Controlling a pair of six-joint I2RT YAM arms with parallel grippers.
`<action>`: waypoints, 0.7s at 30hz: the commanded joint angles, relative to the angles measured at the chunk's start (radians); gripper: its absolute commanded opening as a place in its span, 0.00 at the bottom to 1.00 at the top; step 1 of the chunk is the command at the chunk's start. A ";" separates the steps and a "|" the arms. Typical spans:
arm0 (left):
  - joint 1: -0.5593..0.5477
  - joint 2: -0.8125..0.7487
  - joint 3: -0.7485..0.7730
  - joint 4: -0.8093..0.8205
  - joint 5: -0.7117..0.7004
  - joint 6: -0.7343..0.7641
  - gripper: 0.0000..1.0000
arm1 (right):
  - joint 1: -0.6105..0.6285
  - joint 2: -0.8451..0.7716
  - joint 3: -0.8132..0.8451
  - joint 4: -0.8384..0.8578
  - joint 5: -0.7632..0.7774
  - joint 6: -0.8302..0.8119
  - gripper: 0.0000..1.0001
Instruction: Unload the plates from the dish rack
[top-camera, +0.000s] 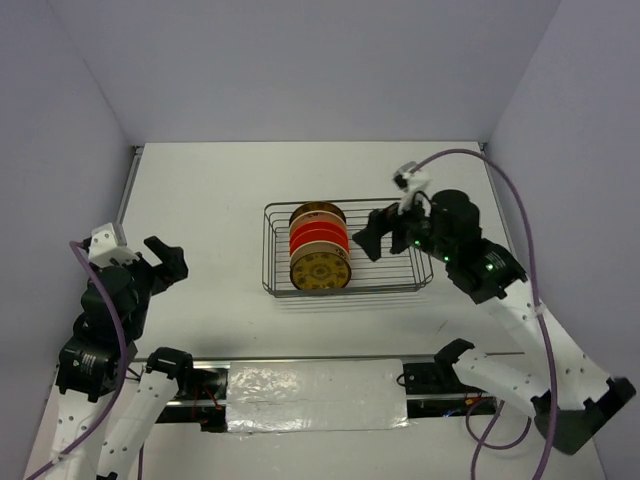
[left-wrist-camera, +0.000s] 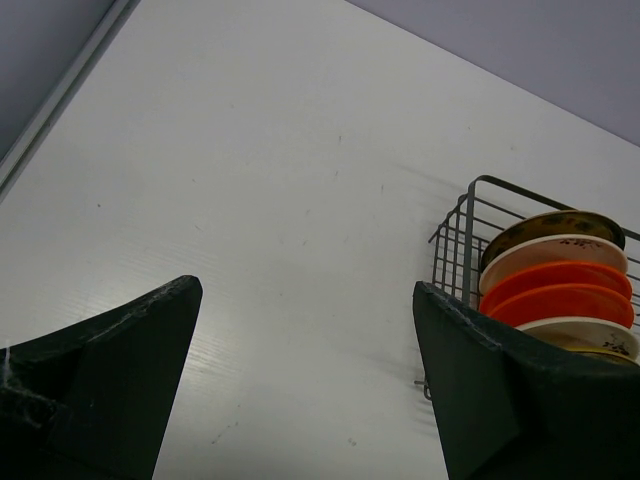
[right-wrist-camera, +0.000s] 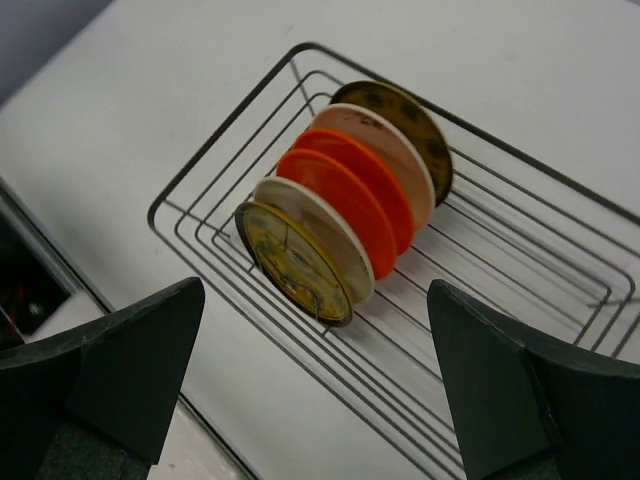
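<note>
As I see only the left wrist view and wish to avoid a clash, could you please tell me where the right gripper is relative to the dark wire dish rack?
Observer: The right gripper hangs open over the right half of the rectangular dark wire dish rack, just right of the row of small round plates, which are dark yellow, cream and orange-red.
Operator: Thank you. Is that right half occupied?
Observer: No, it holds no plates. They all stand on edge in the left half.
</note>
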 joint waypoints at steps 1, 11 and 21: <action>-0.007 0.023 0.008 0.036 -0.013 -0.009 0.99 | 0.184 0.056 0.076 0.028 0.101 -0.284 0.99; -0.009 0.034 0.005 0.040 -0.002 -0.003 0.99 | 0.286 0.268 -0.015 0.148 0.060 -0.474 0.43; -0.009 0.079 0.004 0.057 0.050 0.023 0.99 | 0.315 0.445 -0.016 0.177 0.090 -0.515 0.42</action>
